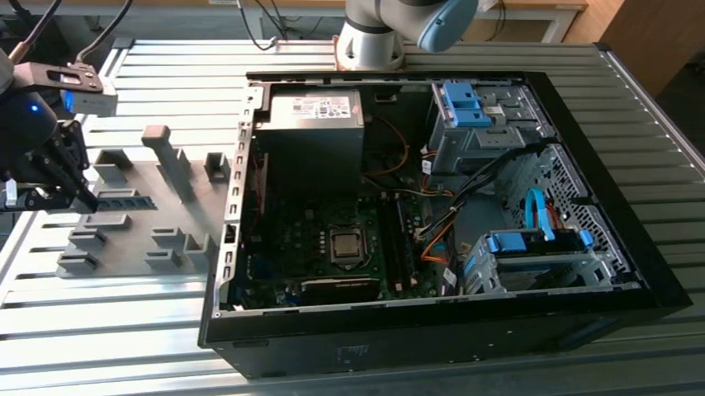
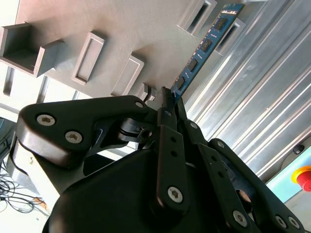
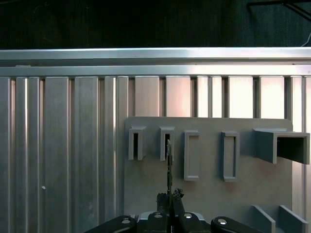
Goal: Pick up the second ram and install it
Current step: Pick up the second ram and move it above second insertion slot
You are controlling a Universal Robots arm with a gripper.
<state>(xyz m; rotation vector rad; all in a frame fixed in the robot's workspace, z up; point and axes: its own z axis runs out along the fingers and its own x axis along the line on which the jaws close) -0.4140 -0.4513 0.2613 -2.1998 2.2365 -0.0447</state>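
Gripper point(image 2: 169, 97): clamped on second ram point(image 2: 206, 42), near end hidden in the grip; grey holder fixture point(image 2: 107, 24) behind; computer case point(image 1: 441, 338) well apart.

Ribbed aluminium tabletop point(image 1: 132, 330); wooden furniture point(image 1: 650, 33) behind; black cables point(image 1: 259, 25) at far edge.

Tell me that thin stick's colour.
The second ram is blue with dark chips; second wrist view.

There is one ram stick point(image 2: 206, 46), one grey holder fixture point(image 3: 209, 199) and one open computer case point(image 1: 441, 330). The fixture, beside the case, has several rows of slots point(image 3: 191, 155).
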